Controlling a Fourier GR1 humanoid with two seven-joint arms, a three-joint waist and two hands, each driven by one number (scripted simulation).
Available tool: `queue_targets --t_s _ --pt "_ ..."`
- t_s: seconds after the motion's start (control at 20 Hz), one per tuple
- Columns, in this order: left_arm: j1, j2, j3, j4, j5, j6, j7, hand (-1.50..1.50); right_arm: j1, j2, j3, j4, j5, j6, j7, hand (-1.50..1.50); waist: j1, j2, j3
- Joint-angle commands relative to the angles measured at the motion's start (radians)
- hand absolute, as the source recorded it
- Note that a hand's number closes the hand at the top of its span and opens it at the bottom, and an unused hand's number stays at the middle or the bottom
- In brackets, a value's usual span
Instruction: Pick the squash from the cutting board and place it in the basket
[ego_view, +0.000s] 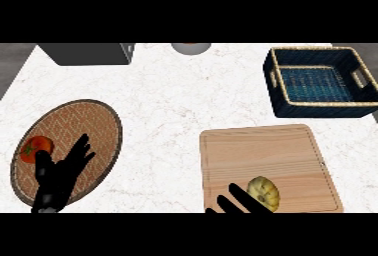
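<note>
Lying at far left on the white marbled tabletop (170, 100): a round woven mat (88, 125), carrying a red tomato (37, 149) near its left edge. Resting over the mat, just beside the tomato: the left hand (63, 167), fingers straight and spread, grasping nothing. Standing at the top edge: a grey box (88, 53) and a small grey round object (191, 48), possibly a bowl. Lying right of centre: the wooden cutting board (258, 155), bearing the yellow squash (264, 192) near its lower edge. Reaching in beside the squash: the right hand (240, 202), fingers extended, touching or nearly touching its left side, not clenching. Sitting at upper right, well apart from the squash: the dark basket (284, 102).
</note>
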Motion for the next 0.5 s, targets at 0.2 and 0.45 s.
queue_targets --t_s 0.2,0.45 --pt "0.062 -0.01 -0.008 0.011 -0.022 -0.015 0.031 0.0 0.093 -0.005 0.132 -0.011 0.174 -0.019 -0.015 -1.5 0.024 0.014 -0.004" --pt "0.087 0.001 -0.004 0.012 -0.022 -0.043 0.038 0.0 0.066 -0.055 0.174 0.018 0.247 -0.037 -0.023 -1.5 0.027 0.013 -0.004"
